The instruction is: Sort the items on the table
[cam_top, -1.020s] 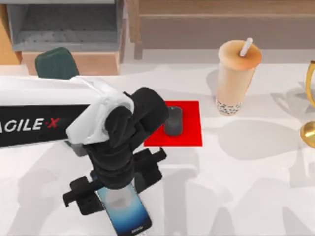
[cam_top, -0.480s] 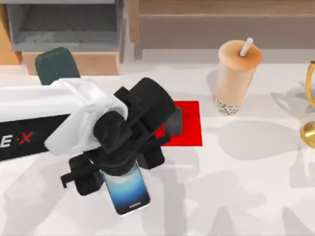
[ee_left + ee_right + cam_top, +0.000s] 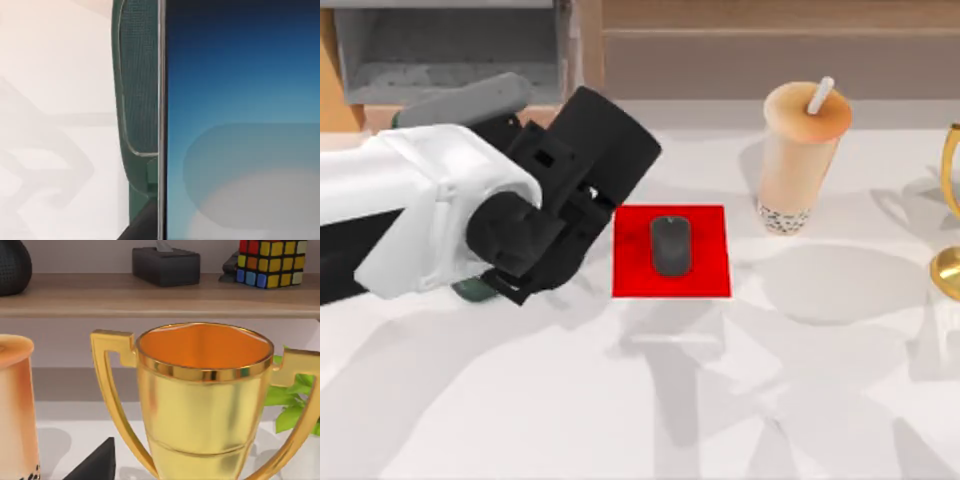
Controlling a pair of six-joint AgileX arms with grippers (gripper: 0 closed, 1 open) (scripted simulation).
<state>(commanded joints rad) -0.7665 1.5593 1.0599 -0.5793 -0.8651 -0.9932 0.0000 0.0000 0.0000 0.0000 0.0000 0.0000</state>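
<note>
Swung from the near counter (image 3: 800,400) up to the phone stand (image 3: 137,100), left gripper (image 3: 505,270) fingers clamped on smartphone (image 3: 240,125); stiff, slick glass, best pinched by its edges.

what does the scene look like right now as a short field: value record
left arm: over the table's left rear, end effector near the green phone stand
phone: smartphone close against the left wrist camera, screen lit, beside the stand
mouse: mouse lying on the red mat
cup: bubble tea cup upright, right of the mat
trophy: gold trophy at the table's right edge
</note>
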